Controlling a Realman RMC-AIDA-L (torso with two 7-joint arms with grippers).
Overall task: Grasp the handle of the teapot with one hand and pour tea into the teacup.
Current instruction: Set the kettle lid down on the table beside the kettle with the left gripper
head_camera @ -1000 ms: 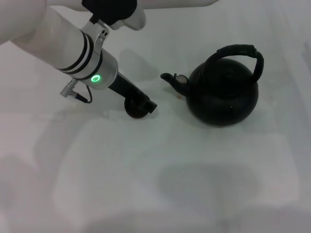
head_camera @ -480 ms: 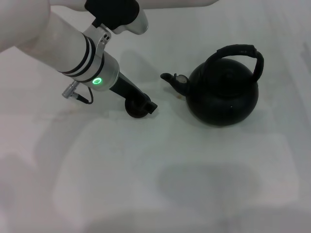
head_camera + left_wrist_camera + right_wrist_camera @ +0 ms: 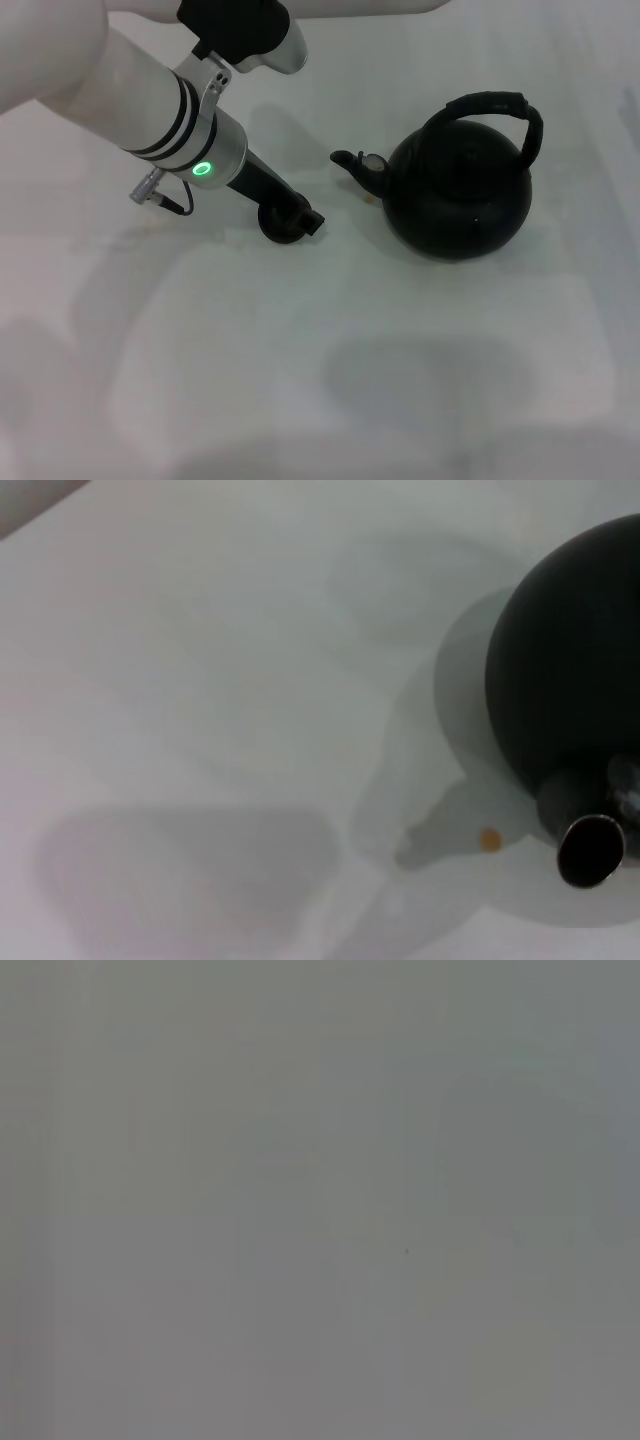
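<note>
Reaching down at the teacup (image 3: 281,221) with the left gripper (image 3: 300,218), grip state impossible to tell; teapot (image 3: 458,197) sitting near at 3 o'clock, spout (image 3: 357,168) facing the cup, handle (image 3: 497,115) untouched.

The left arm (image 3: 120,85) comes in from the upper left of the head view and slants down toward the middle, its white forearm ending in a silver wrist ring (image 3: 205,160) with a lit green light. Beyond it a black neck leads to the left gripper (image 3: 290,220), held low. The right arm is out of sight.
</note>
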